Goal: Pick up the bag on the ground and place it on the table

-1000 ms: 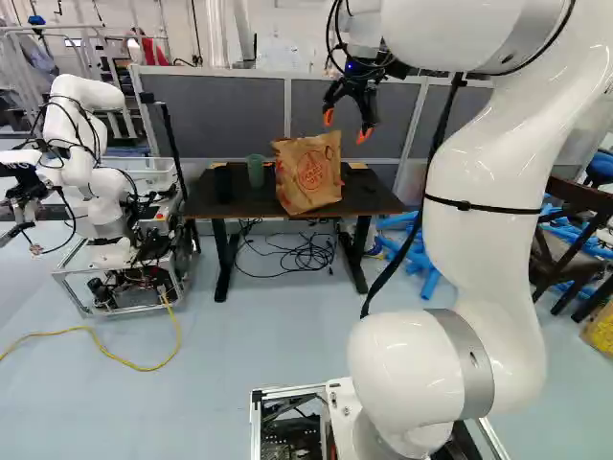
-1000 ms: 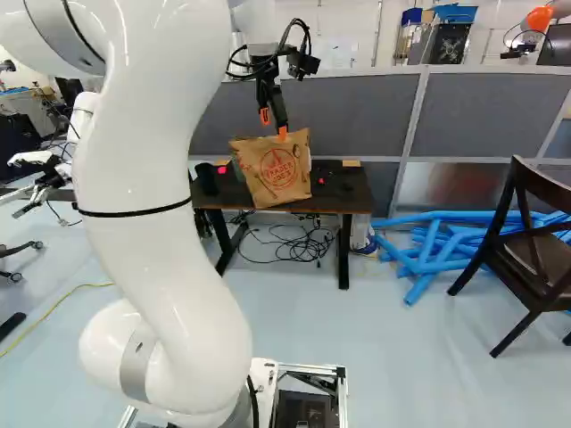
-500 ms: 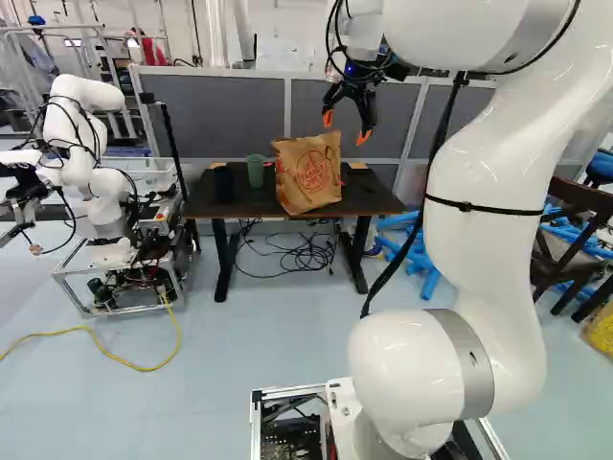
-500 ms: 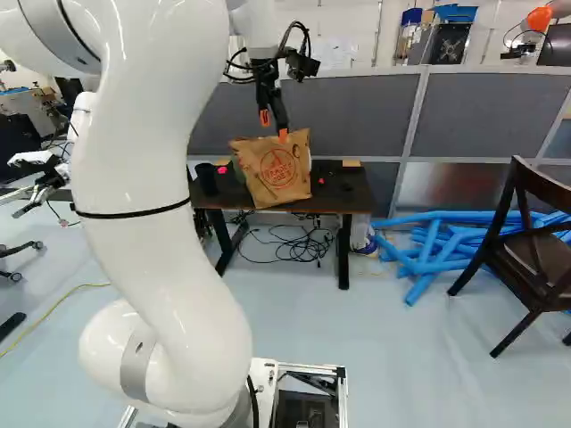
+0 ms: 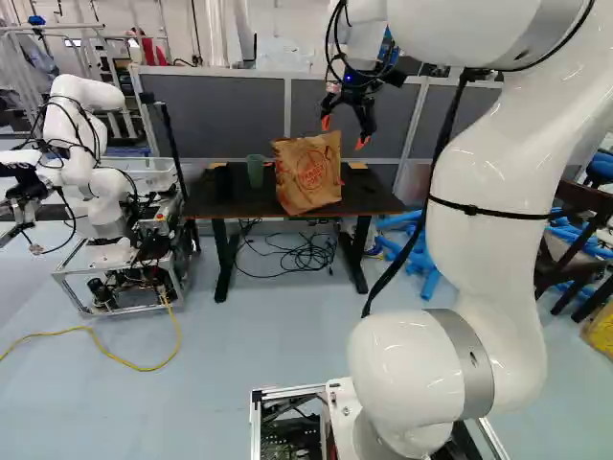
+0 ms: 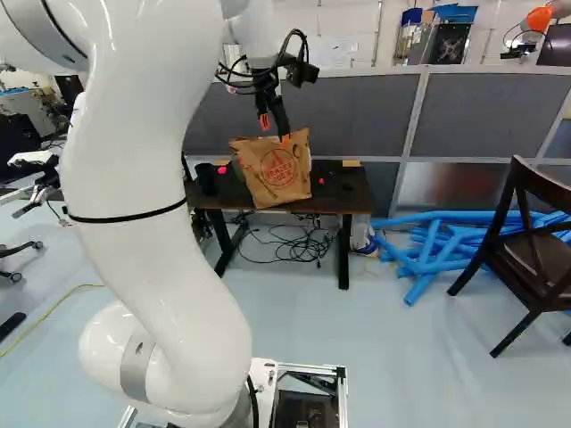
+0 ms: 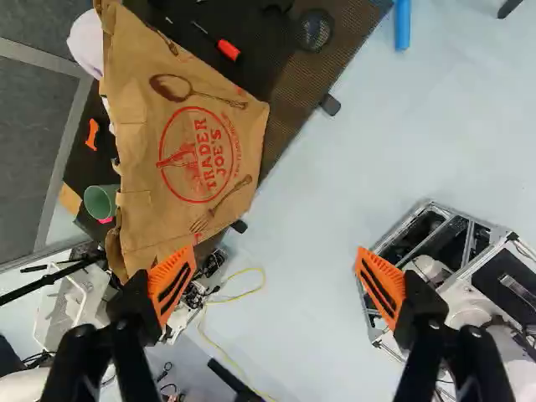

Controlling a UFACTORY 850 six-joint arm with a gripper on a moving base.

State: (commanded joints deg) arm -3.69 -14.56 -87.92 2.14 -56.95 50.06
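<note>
The bag (image 7: 134, 126) is brown, patterned with a red printed ring and a darker spoon and fork. The arm (image 6: 134, 152) is white with grey bands, the gripper (image 5: 345, 131) black with orange pads (image 7: 172, 285). The cup (image 5: 255, 172) is green, the cable (image 5: 142, 368) yellow, the floor (image 5: 239, 355) pale blue.

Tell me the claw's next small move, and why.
Probably ease the claw down towards the top of the bag, fingers kept apart. The bag stands on the table, and the open fingers hold nothing, though one looks close to the bag.
</note>
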